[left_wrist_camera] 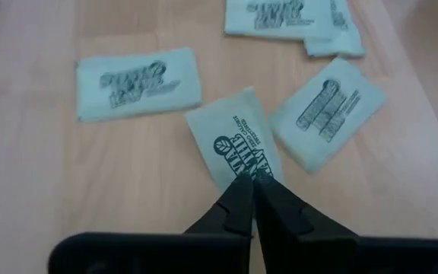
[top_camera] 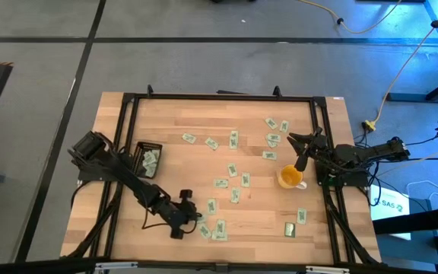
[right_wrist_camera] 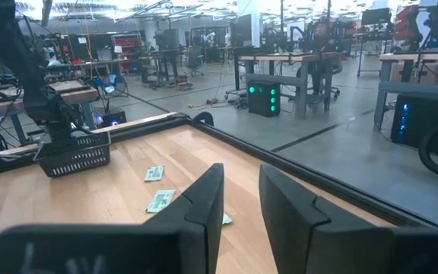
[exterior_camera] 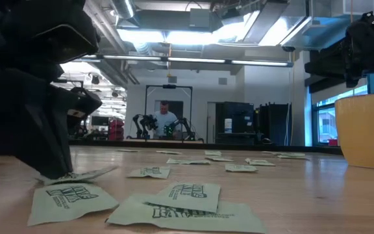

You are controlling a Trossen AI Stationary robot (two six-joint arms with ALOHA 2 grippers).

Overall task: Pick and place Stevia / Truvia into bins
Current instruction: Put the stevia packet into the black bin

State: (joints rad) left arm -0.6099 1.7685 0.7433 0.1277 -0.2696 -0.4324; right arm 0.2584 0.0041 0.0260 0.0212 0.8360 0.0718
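The left hand (left_wrist_camera: 251, 185) was pinched shut on 1 sachet (left_wrist_camera: 234, 142), its long axis running straight away from the fingers; the bin (top_camera: 147, 160) lay back toward that arm's base; the right hand (right_wrist_camera: 239, 199) waited, parted and empty.

The left gripper (left_wrist_camera: 251, 190) hides the near end of one sachet (left_wrist_camera: 233, 141).

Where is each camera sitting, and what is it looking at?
High view: above, looking straight down at the table; both arms show, left gripper low among the sachets, right gripper by the yellow cup.
Low view: at tabletop height, looking across into the room; the left gripper stands on a sachet.
Left wrist view: on the left arm, looking down at its shut fingers pinching a sachet.
Right wrist view: on the right arm, looking past its open fingers toward the black bin.
Shared: high and right wrist views both show the bin.
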